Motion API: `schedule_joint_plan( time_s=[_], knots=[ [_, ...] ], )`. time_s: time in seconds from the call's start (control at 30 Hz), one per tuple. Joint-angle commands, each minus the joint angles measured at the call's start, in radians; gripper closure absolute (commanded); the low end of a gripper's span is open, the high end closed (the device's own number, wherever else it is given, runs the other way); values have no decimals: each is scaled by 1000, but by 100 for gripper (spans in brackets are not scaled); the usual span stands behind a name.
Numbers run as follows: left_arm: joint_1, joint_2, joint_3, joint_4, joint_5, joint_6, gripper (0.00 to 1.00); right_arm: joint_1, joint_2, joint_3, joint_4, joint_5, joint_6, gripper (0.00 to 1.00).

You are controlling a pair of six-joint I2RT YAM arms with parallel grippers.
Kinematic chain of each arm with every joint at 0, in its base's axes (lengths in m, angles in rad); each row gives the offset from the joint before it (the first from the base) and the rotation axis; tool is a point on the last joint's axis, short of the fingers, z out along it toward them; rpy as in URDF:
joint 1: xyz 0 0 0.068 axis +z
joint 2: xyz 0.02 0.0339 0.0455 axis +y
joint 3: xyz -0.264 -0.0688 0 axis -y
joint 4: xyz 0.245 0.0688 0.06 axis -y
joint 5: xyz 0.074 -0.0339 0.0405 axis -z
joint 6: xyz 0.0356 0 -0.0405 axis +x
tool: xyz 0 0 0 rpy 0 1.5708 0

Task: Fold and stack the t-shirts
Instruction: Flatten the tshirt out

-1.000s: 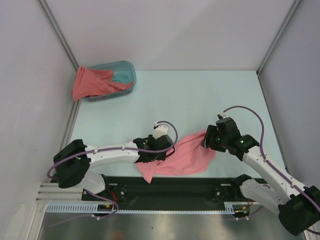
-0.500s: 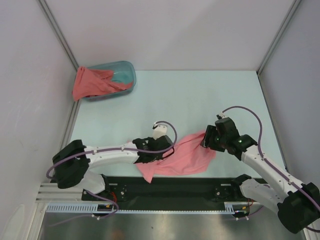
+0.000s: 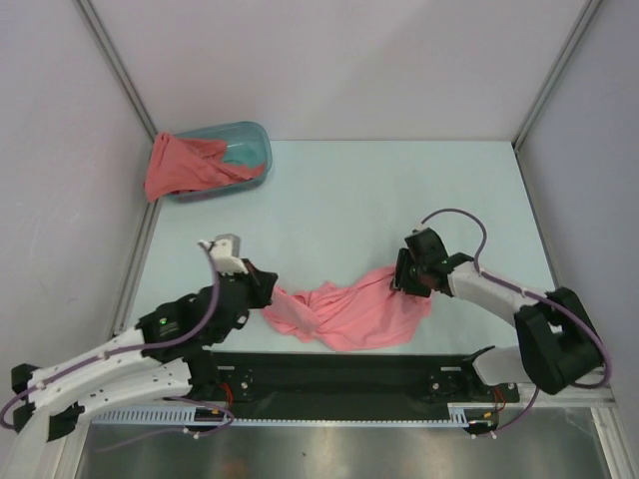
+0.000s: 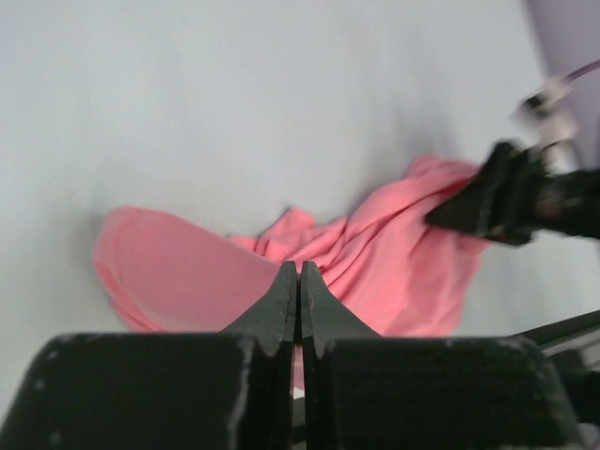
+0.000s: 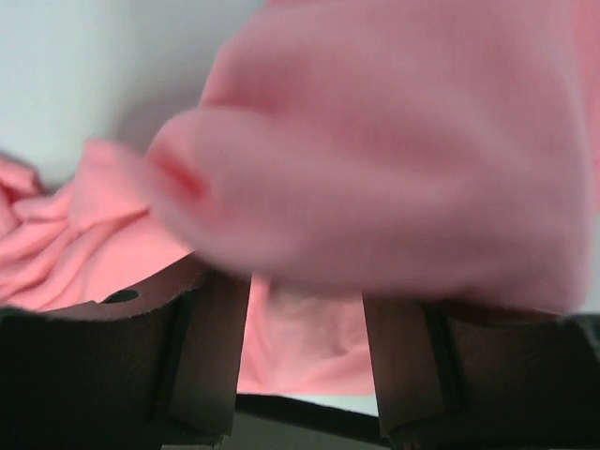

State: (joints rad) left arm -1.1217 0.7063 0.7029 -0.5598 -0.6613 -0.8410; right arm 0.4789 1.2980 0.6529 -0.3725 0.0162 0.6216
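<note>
A light salmon-pink t-shirt (image 3: 364, 311) lies crumpled on the table near the front edge. Its left end is drawn out to a point toward my left gripper (image 3: 268, 291). In the left wrist view that gripper (image 4: 299, 267) is shut, with a sliver of pink cloth pinched between its fingers. My right gripper (image 3: 401, 277) sits at the shirt's upper right corner. In the right wrist view its fingers (image 5: 211, 347) stand apart, and a blurred fold of the shirt (image 5: 394, 150) bulges over their tips. A darker coral-red t-shirt (image 3: 180, 165) hangs over the left rim of the tub.
The teal translucent tub (image 3: 258, 148) stands at the table's back left corner, against the left wall. Metal frame posts run up both back corners. A black rail (image 3: 349, 374) with the arm bases lines the near edge, just in front of the pink shirt.
My left gripper closed on the pink shirt's left part and pulled back to the left, stretching the cloth. The right gripper shifted left onto the shirt's corner and narrowed somewhat.
</note>
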Motion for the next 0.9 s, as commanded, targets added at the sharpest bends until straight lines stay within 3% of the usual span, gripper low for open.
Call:
schedule_joint_plan(
  time_s=[0.0, 0.13, 0.2, 0.3, 0.4, 0.53, 0.63, 0.67, 0.87],
  knots=[
    [-4, -157, -6, -12, -101, 16, 100, 9, 119, 76, 138, 66, 10, 48],
    [-3, -292, 39, -29, -161, 100, 100, 4, 291, 195, 185, 120, -32, 48],
    [-3, -312, 85, -77, -204, 109, 100, -5, 418, 338, 166, 130, -78, 48],
    [-3, -303, 122, -115, -219, 134, 100, -23, 547, 557, 68, 111, -132, 46],
    [-3, -306, 139, -161, -274, 132, 100, -23, 561, 668, -12, 99, -181, 43],
    [-3, -350, 194, -333, -458, 14, 100, -26, 471, 689, -73, 51, -240, 32],
    [-3, -381, 228, -328, -482, 83, 100, -26, 373, 604, -132, 47, -243, 27],
    [-3, -383, 233, -309, -474, 95, 100, -26, 271, 565, -138, 54, -232, 27],
    [-3, -355, 181, -195, -322, 137, 100, -89, -127, 177, -112, 106, -8, 41]
  ],
)
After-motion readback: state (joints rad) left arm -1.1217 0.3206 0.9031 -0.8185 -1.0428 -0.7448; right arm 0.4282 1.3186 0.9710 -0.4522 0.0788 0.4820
